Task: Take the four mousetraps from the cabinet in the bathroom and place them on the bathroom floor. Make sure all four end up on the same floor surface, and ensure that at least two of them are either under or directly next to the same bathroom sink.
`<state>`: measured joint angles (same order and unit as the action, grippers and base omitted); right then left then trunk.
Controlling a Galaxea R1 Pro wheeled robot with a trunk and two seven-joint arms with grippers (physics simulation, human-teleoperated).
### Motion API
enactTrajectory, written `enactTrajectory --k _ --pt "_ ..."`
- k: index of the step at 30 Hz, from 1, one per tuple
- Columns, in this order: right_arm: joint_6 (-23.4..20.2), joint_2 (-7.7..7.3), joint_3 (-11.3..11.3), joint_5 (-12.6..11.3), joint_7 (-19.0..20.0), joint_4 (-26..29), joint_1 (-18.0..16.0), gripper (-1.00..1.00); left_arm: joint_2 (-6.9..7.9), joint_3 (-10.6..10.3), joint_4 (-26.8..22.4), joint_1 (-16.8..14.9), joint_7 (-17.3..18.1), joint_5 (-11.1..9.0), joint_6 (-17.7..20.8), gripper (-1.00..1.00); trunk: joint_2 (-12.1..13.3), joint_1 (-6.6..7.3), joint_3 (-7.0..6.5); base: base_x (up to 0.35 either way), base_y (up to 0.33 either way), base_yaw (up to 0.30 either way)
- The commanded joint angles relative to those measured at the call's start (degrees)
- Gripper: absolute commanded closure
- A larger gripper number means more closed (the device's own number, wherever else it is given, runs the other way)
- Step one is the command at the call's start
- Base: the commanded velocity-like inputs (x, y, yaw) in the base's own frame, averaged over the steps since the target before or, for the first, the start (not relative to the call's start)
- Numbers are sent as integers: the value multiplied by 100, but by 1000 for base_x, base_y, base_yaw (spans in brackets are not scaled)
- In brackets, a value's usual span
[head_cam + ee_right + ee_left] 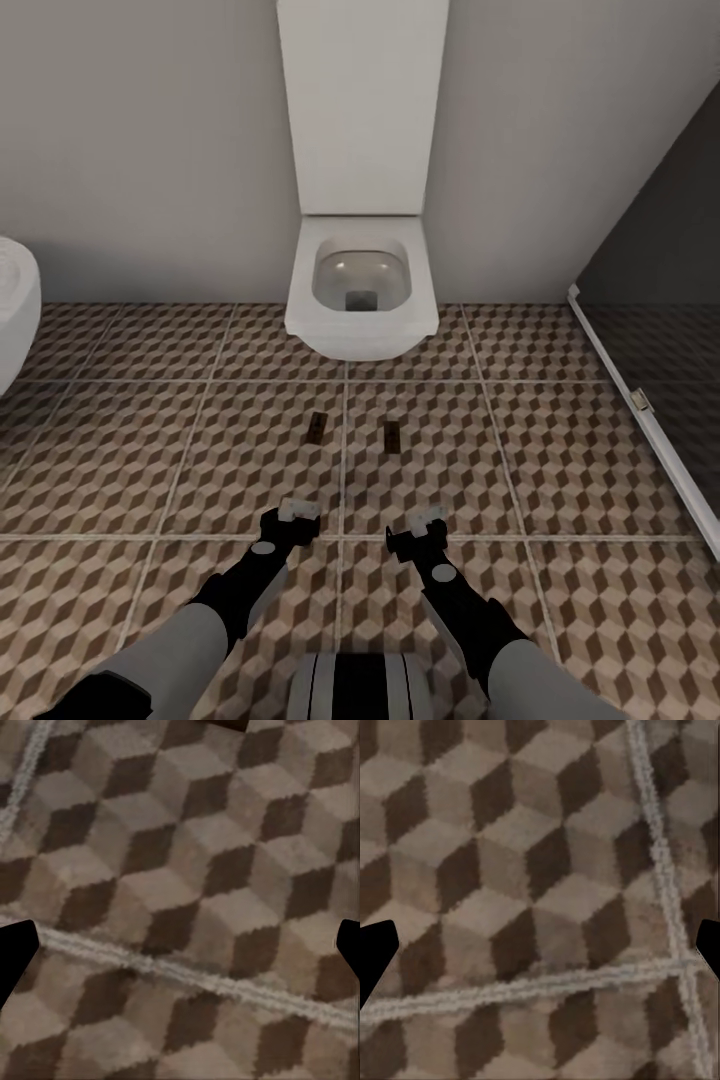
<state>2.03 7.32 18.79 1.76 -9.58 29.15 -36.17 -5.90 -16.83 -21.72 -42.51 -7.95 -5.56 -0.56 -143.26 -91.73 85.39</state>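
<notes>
Head view looks down at the bathroom floor (200, 450), cube-patterned tiles in brown, beige and white with pale grout lines. Two mousetraps lie flat on it, side by side a little apart: the left mousetrap (316, 429) on the tile left of a grout line, the right mousetrap (392, 436) on the tile right of that line. Both sit in front of the white toilet (362, 285), near its front edge but not touching it, with its raised white lid standing up in front of the grey wall (140, 140) behind. A rounded white fixture (15, 310) shows at the left edge; too little of it visible to name. A dark panel with a white frame (650, 330) runs along the right side. Both arms reach forward and low over the floor. Left end effector (298, 512) hangs short of the left mousetrap, nothing in it; in the left wrist view its dark fingertips (376, 952) stand wide apart at opposite edges over bare tile and a grout crossing. Right end effector (424, 520) likewise hangs short of the right mousetrap; in the right wrist view its fingertips (16, 956) stand wide apart, empty, above tile with a grout line. A dark sliver (225, 724) at that view's edge, cannot tell what it is.
</notes>
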Motion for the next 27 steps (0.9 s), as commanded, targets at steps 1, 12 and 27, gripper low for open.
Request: enactTrajectory --k 1,12,27 --pt "8 -2 28 17 -44 -6 -4 -100 3 -48 1 -3 -40 -59 -6 -100 0 3 -20 0 0 0" --pt "6 -2 28 17 -44 -6 -4 -100 5 -48 1 -3 -40 -59 -6 -100 403 225 -222 0 0 0" --pt "8 -2 28 17 -44 -6 -4 -100 2 -48 1 -3 -40 -61 -6 -100 1004 555 -491 0 0 0"
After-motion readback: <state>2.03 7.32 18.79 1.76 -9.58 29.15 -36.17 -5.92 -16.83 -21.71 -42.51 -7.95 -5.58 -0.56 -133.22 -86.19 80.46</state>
